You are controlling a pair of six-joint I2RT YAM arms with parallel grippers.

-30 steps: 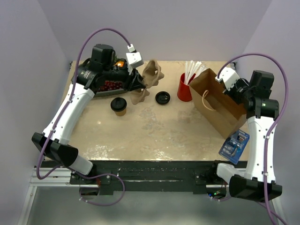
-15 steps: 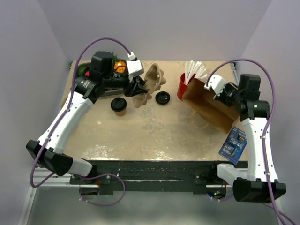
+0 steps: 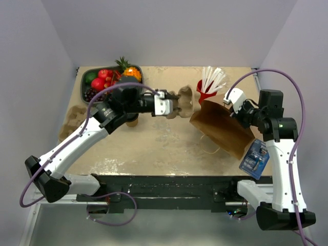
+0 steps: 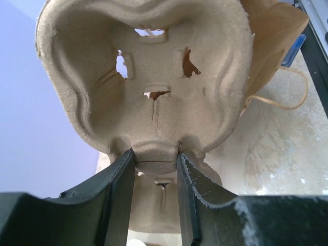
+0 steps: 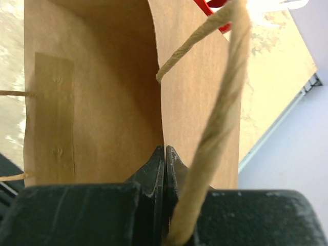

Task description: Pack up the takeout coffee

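Observation:
My left gripper is shut on the narrow middle of a tan pulp cup carrier, held in the air and turned on edge just left of the brown paper bag. My right gripper is shut on the bag's top edge, with a string handle running past its fingers. The bag leans with its mouth facing the carrier. The takeout coffee is mostly hidden under my left arm; only a tan sliver shows.
A red cup with white straws stands right behind the bag's mouth. A fruit tray sits at the back left. More pulp carriers lie at the left edge. A blue packet lies near my right arm.
My left arm swung the carrier from the back left to the right, up to the bag, uncovering the fruit tray. My right gripper pulled the bag leftward and tipped it toward the carrier.

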